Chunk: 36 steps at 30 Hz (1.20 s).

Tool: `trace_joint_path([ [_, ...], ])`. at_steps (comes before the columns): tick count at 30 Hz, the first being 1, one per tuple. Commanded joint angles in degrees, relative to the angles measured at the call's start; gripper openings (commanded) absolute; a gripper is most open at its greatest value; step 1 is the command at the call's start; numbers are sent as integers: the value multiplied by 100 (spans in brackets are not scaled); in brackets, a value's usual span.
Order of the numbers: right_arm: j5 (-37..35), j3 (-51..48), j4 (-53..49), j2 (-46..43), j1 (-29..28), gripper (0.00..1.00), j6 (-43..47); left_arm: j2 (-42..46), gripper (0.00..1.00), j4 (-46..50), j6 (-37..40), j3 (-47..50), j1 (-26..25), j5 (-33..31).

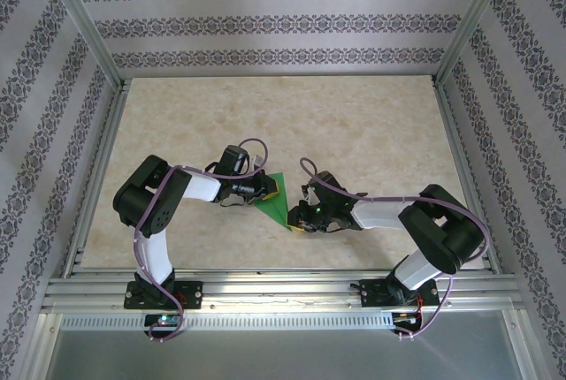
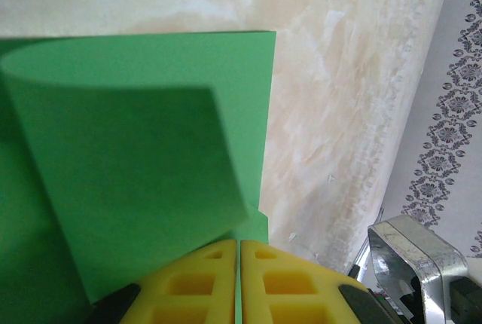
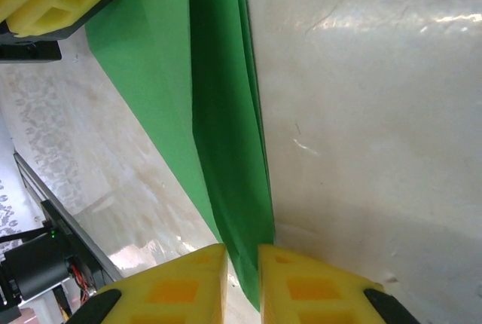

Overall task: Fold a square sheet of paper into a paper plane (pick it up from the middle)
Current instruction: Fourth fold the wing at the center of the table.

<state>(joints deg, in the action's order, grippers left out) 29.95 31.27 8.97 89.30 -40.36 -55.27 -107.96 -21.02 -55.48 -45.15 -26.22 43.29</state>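
The table (image 1: 354, 124) has a beige, marble-patterned top that is glossy and reflects light. An aluminium rail (image 1: 265, 285) runs along its lower edge in the top view.

One item lies on the surface: a green sheet of paper (image 1: 276, 196), folded to a triangular outline, just below the centre of the frame.

In the left wrist view, the upper layer of the green sheet of paper (image 2: 135, 173) curls off the flat layer beneath. In the right wrist view, the paper runs as a narrow folded band from the top edge to the bottom centre.
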Motion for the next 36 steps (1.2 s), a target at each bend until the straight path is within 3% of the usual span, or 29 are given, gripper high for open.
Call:
trace_joint_path([
  [1, -140, -120, -155, -96, -8, 19, 44, -181, 9, 124, -8, 109, -46, -93],
  [20, -157, -235, -203, -103, -9, 11, 21, -171, 9, 115, -33, 111, -49, -84],
  [32, -285, 0, -202, -944, 39, 25, 6, -153, 9, 114, -24, 131, -48, -101],
  [36, 46, 390, -145, -593, -66, 15, 179, -173, 9, 106, -24, 129, -50, -85],
])
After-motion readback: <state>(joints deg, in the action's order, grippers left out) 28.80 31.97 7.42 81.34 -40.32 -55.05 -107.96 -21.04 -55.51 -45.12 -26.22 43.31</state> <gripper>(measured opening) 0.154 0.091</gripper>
